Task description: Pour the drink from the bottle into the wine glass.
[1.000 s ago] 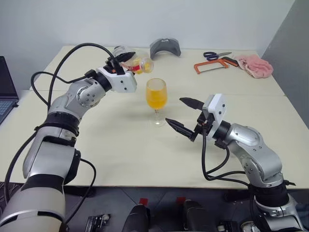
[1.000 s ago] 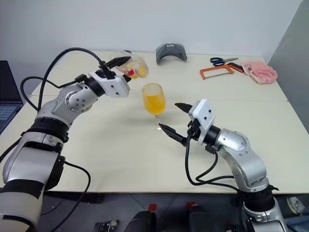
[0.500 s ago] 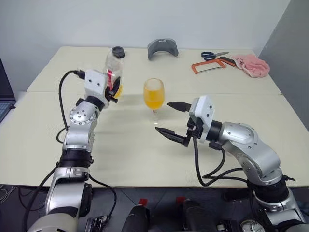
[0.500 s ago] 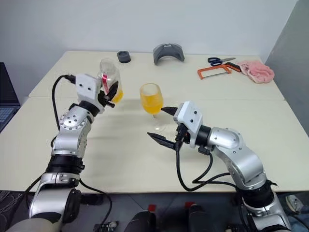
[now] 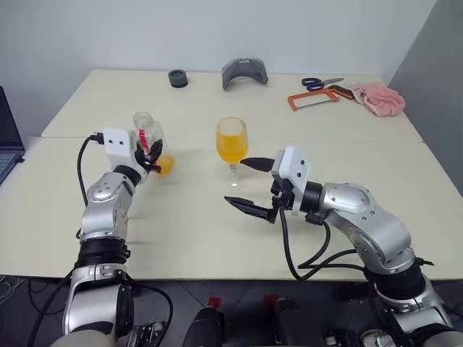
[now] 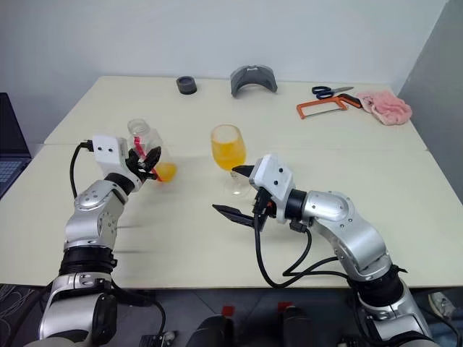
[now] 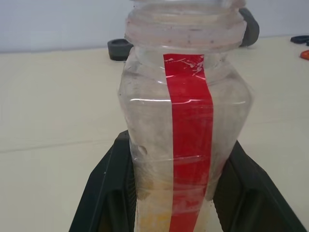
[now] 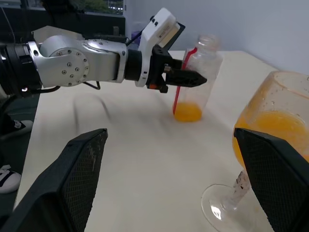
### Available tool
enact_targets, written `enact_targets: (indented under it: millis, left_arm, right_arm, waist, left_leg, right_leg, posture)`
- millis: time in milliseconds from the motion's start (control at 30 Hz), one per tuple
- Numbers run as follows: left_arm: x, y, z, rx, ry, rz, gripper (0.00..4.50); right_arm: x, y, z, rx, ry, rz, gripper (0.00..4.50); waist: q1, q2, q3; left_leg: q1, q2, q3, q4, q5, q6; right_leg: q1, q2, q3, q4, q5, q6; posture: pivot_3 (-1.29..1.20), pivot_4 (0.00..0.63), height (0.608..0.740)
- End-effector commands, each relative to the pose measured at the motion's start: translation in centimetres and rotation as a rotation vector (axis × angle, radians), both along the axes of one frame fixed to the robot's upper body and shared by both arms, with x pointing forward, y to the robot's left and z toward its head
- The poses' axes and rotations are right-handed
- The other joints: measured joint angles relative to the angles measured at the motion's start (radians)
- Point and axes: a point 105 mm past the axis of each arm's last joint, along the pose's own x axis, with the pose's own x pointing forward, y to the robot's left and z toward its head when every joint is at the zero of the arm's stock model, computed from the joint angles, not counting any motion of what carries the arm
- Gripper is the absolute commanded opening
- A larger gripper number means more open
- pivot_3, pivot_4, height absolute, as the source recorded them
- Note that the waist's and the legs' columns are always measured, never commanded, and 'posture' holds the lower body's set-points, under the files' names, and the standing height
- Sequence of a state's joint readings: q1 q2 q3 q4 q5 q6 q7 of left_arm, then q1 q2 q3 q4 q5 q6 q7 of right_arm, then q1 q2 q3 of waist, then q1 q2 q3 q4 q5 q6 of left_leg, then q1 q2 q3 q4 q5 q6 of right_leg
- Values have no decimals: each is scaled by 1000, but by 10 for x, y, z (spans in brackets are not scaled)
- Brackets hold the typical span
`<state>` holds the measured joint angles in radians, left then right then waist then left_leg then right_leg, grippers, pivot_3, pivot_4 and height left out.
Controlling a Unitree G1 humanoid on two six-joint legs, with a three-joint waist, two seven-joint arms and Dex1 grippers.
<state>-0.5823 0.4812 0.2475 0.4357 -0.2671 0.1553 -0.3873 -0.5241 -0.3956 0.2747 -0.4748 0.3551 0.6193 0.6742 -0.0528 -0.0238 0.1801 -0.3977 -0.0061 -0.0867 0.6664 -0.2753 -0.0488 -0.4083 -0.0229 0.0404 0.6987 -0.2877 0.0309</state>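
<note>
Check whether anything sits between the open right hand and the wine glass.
Nothing visible does. The right hand is open beside the wine glass, with bare table between them.

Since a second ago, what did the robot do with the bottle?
The left claw swung the bottle away from over the wine glass, turned it from tipped to upright and lowered it toward the table, off to the left. It kept its grip the whole time. The right claw stayed open and crept nearer the glass stem. The glass stood still, its juice level unchanged.
</note>
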Motion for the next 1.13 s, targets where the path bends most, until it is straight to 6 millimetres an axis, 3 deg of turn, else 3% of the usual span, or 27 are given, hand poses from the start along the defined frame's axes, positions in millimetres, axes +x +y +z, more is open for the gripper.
enact_targets:
  millis: [33, 300, 333, 533, 733, 967, 1133]
  left_arm:
    - [-3, 8, -8, -15, 17, 16, 1670]
    - [-7, 8, -9, 25, 0, -1, 4294]
    - [-9, 6, -12, 52, -2, -6, 4469]
    - [-25, 4, -27, 82, 1, -2, 4469]
    - [-57, 10, -41, 95, 23, 90, 4469]
    - [-81, 12, -42, 64, -9, 148, 4469]
    - [-87, 6, -35, 47, -58, 124, 4469]
  right_arm:
    - [-3, 4, 9, 11, -45, 19, 4500]
    - [-2, 3, 5, 3, -40, 12, 4500]
    - [-3, 0, 1, -7, -31, 7, 4500]
    - [-4, -22, -29, -17, -41, -47, 4500]
    - [12, -60, -68, 161, -8, -360, 4500]
    - [40, -109, -82, 337, -37, -752, 4500]
    - [45, -112, -86, 357, -45, -797, 4500]
  waist:
    - [0, 0, 0]
    - [0, 0, 0]
    - [0, 0, 0]
    - [7, -1, -1]
    - [7, -3, -3]
    - [18, -3, -3]
    - [21, -3, -3]
  left_leg:
    - [0, 0, 0, 0, 0, 0]
    - [0, 0, 0, 0, 0, 1]
    - [0, 0, 0, 0, 0, 1]
    - [1, 0, 0, -1, 0, 1]
    - [2, 2, 1, -2, -1, 1]
    - [6, 3, 3, -2, -1, 1]
    - [6, 2, 4, -3, -1, 1]
  right_leg:
    - [0, 0, 0, 0, 0, 0]
    - [0, 0, 0, 0, 0, 0]
    - [0, 0, 0, 0, 0, 0]
    - [1, -1, 0, -1, 0, 0]
    - [2, -1, 1, -1, 0, 0]
    - [4, -1, 2, 0, 0, 0]
    - [4, -1, 3, -1, 0, 0]
  posture:
    - [0, 150, 740]
    - [0, 150, 740]
    - [0, 150, 740]
    - [0, 150, 740]
    - [0, 150, 740]
    - [0, 150, 740]
    - [0, 150, 740]
